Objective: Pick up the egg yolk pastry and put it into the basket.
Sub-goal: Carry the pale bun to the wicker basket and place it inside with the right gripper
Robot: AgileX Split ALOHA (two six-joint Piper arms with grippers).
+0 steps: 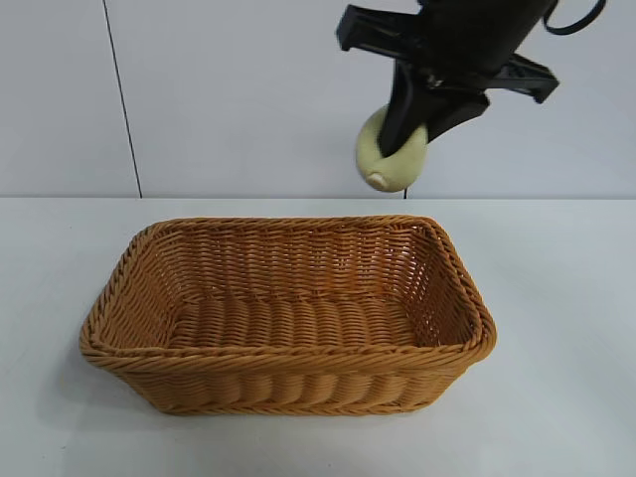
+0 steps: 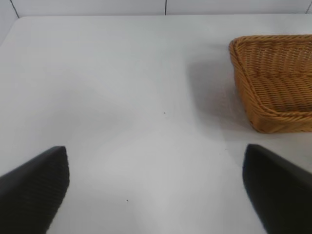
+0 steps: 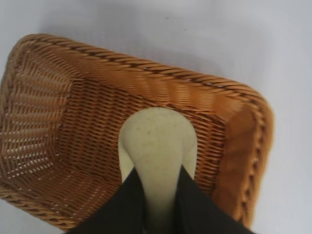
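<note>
Hanging in the air, the egg yolk pastry point(image 1: 390, 151) is pinched between the fingers of the right gripper point(image 1: 412, 129), which points steeply down and holds it well above the table point(image 1: 556, 298). In the exterior view the pastry sits at about one o'clock from the middle of the basket point(image 1: 288, 313), above its far rim near the right end. The right wrist view shows the pastry with the basket's woven floor behind it, toward one short end, so it looks to be over the opening or very near it. The basket's long axis runs from nine to three o'clock in the exterior view. The coming move turns on the basket lying straight below the held pastry: lowering and letting go should do it. The left gripper point(image 2: 156, 190) is parked, fingers spread wide, off the basket's short side.
</note>
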